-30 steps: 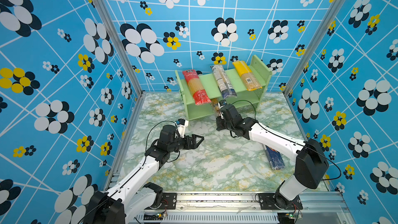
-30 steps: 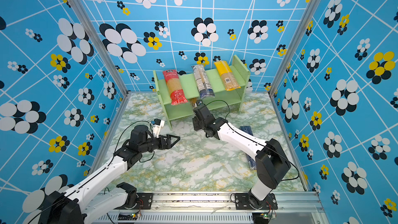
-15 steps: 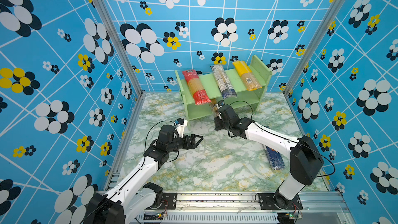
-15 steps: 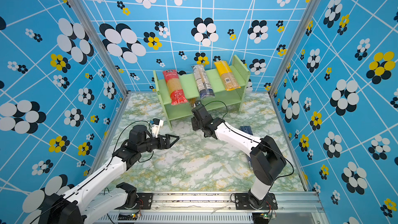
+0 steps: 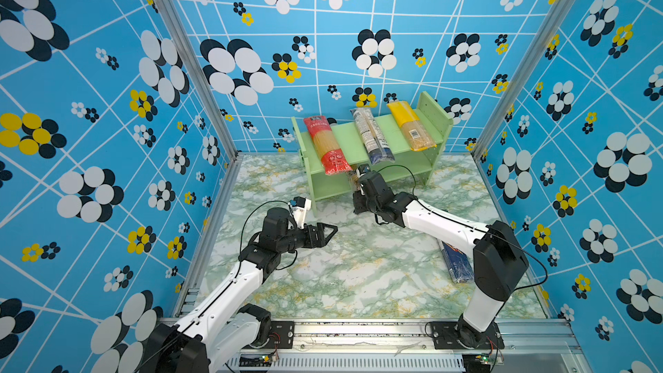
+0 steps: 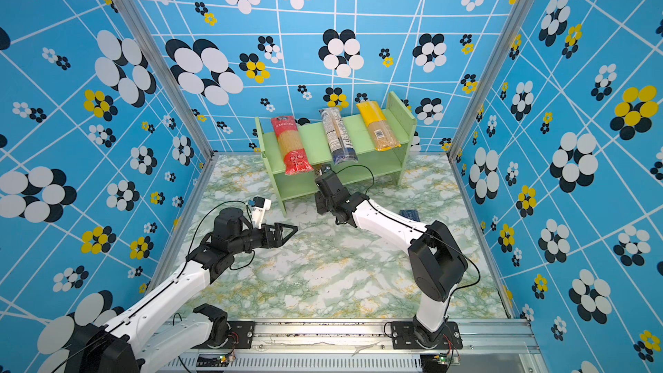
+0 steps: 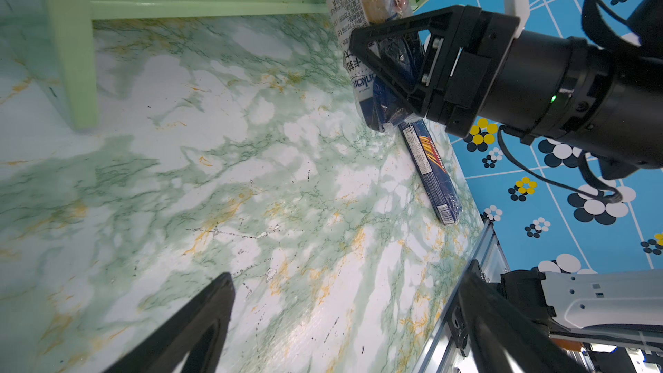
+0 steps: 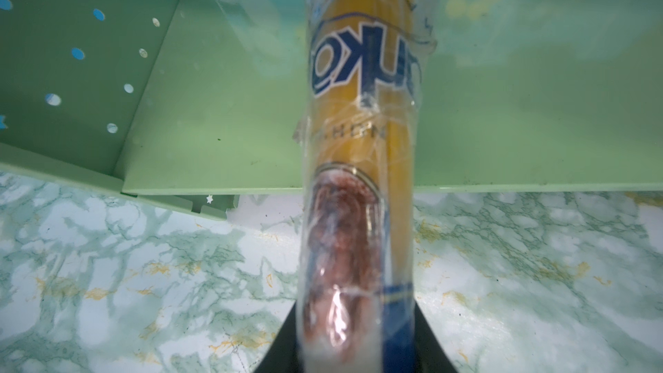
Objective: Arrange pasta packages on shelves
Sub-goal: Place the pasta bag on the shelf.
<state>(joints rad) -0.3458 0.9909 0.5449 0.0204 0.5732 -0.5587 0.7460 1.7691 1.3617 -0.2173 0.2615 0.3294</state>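
Observation:
The pale green shelves point(image 5: 394, 127) point(image 6: 312, 139) stand at the back of the marble floor. On the top tier lie a red pack point(image 5: 326, 145), a clear white-labelled pack point(image 5: 371, 136) and a yellow pack point(image 5: 410, 125). My right gripper point(image 5: 360, 195) point(image 8: 358, 324) point(image 7: 362, 48) is shut on the dark-blue near end of a brownish pack point(image 8: 358, 138) point(image 7: 362, 77). Its far end reaches over the lower tier point(image 8: 502, 120). A dark blue Barilla pack point(image 5: 455, 263) point(image 7: 430, 170) lies on the floor at the right. My left gripper point(image 5: 332, 233) point(image 7: 348, 278) hovers open and empty, left of the shelf front.
Blue flowered walls close in the back and both sides. An aluminium rail point(image 5: 358, 328) with both arm bases runs along the front. The shelf's left side panel point(image 7: 68, 48) stands just beyond my left gripper. My right forearm point(image 5: 441, 224) crosses above the floor near the Barilla pack.
My right arm has shifted slightly left along the shelf front with the brownish pack in its grip. The left arm has hardly moved.

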